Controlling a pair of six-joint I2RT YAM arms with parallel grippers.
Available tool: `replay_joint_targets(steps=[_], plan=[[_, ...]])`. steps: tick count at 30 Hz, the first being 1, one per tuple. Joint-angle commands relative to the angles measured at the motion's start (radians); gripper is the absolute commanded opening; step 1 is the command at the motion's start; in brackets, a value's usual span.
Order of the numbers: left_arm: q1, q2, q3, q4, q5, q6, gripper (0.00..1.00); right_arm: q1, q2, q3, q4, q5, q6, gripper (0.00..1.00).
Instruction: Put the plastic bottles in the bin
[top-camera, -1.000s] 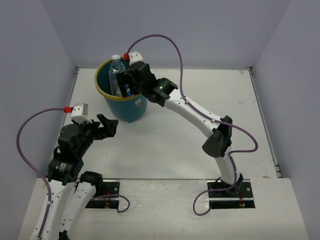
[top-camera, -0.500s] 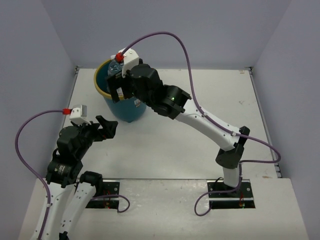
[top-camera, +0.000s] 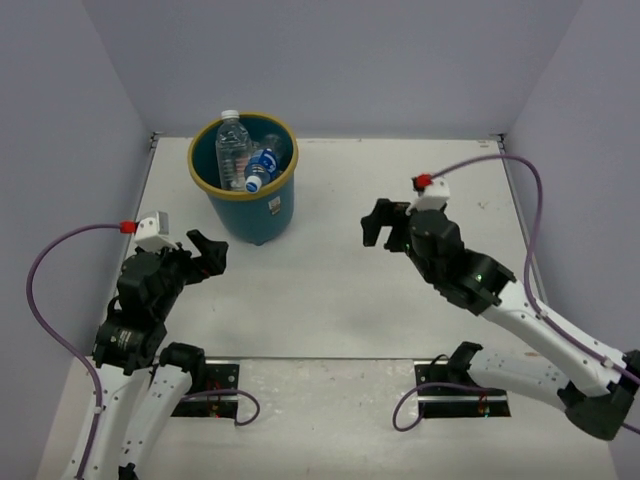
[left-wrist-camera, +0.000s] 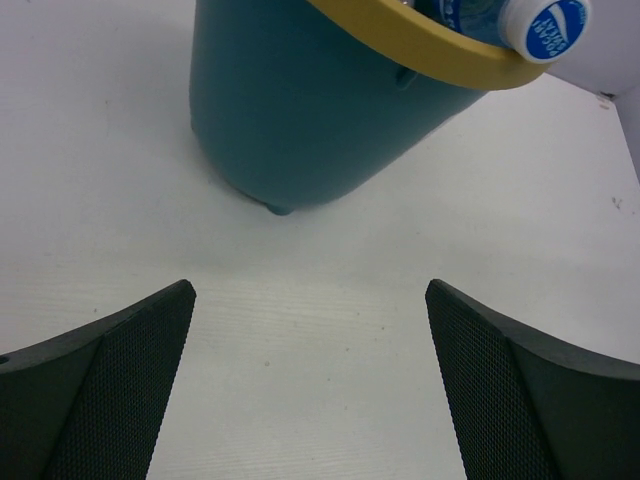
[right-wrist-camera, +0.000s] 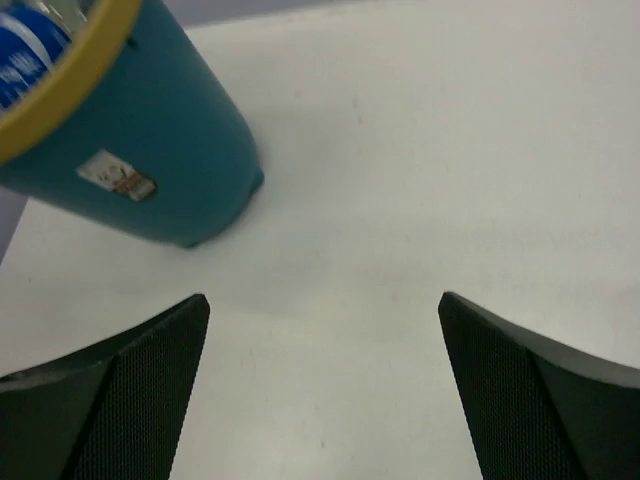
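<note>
The teal bin (top-camera: 250, 210) with its yellow rim stands at the back left of the table. Plastic bottles stick out of it: a tall clear one (top-camera: 232, 150) with a white cap and a blue-labelled one (top-camera: 262, 168) leaning beside it. In the left wrist view the bin (left-wrist-camera: 300, 110) fills the top, with a blue-and-white bottle cap (left-wrist-camera: 545, 27) over its rim. The right wrist view shows the bin (right-wrist-camera: 130, 170) at upper left with a white label. My left gripper (top-camera: 205, 250) stands open just in front of the bin. My right gripper (top-camera: 378, 222) is open and empty, well to the bin's right.
White table (top-camera: 340, 280) bounded by grey-violet walls on three sides. The arm bases (top-camera: 210, 385) sit on a lighter front strip, with purple cables looping from each wrist.
My right arm has pulled back from over the bin to the table's right side, its gripper empty. The blue-labelled bottle now lies in the bin. The left arm has barely moved.
</note>
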Motion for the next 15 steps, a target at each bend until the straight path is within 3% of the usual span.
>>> replay_joint_targets(steps=[1,6,15], plan=[[0.006,-0.027,-0.037,-0.02,-0.097,-0.041,1.0,0.0,-0.281,-0.295,0.004,0.106,0.298,0.99],[0.006,-0.002,-0.041,-0.028,-0.126,-0.044,1.0,0.0,-0.52,-0.441,-0.035,0.127,0.352,0.99],[0.006,-0.003,-0.043,-0.035,-0.137,-0.061,1.0,0.0,-0.568,-0.442,-0.117,0.178,0.356,0.99]])
